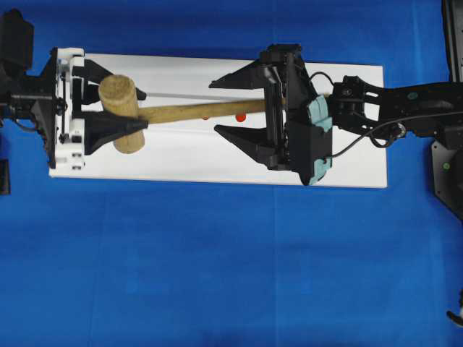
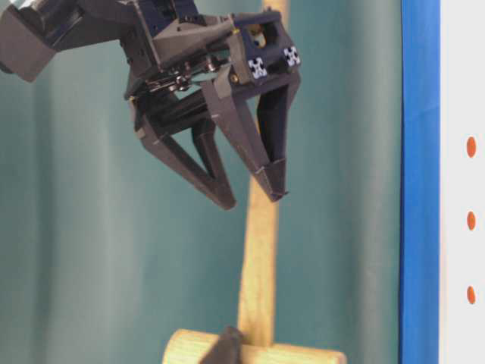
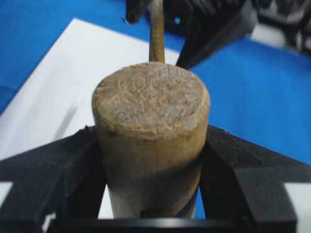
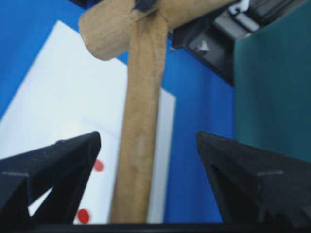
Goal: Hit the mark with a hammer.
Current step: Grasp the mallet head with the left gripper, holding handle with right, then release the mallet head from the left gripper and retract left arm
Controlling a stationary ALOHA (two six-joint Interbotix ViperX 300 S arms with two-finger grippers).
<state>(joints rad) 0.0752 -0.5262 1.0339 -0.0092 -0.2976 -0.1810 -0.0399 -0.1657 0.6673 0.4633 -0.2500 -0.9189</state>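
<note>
Overhead, the left gripper (image 1: 116,108) pinches the hammer (image 1: 126,112) by its thick cylindrical head at the left end of the white strip (image 1: 347,166). The pale handle runs rightward between the widely spread fingers of the right gripper (image 1: 235,105), untouched. A red dot (image 1: 240,117) shows beside the handle; which one is the mark cannot be told.

At table level, the right gripper (image 2: 250,197) gapes above the hammer (image 2: 258,250).

The left wrist view shows the head (image 3: 150,131) clamped.

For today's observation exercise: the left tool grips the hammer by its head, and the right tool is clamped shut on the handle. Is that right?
Not quite. The right tool is open, its jaws standing apart on either side of the handle without touching it, as the right wrist view shows. The left tool does grip the hammer's head.
</note>
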